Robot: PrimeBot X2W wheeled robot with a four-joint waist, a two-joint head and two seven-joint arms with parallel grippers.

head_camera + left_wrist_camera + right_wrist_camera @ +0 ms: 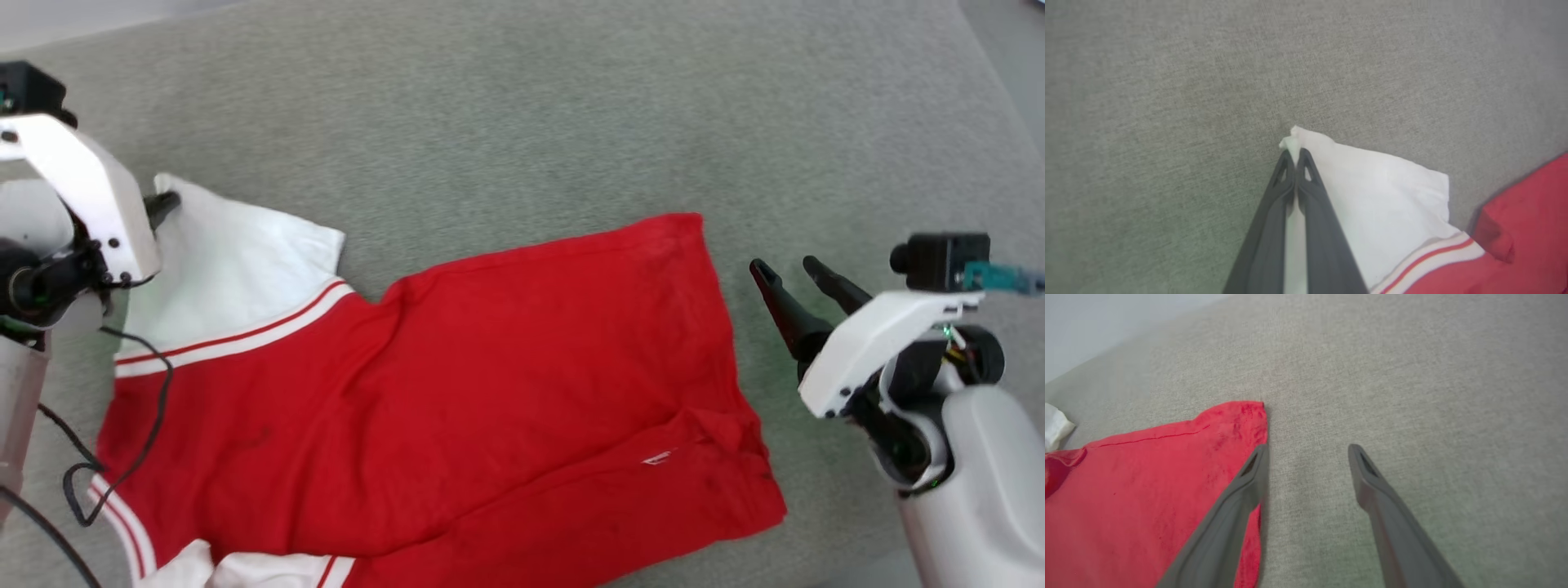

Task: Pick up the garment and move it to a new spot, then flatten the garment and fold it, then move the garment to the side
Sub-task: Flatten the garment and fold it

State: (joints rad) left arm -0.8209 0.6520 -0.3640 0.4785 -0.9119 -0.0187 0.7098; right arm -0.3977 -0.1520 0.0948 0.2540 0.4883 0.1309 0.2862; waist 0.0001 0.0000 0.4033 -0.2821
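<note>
Across the grey woven surface (pixel 522 106), the garment (pixel 490 367) lay spread from the centre of the head view toward 7 o'clock. Its red body was mostly flat with a few creases, and one white sleeve (pixel 237 261) reached toward 10 o'clock. At 9 o'clock the left gripper (pixel 166 204) pinched the sleeve's outer corner, fingers pressed together — a tuft of white cloth poked past their tips. At 3 o'clock the right gripper (pixel 780 265) hung just beside the red hem — fingers spread wide, holding nothing.
</note>
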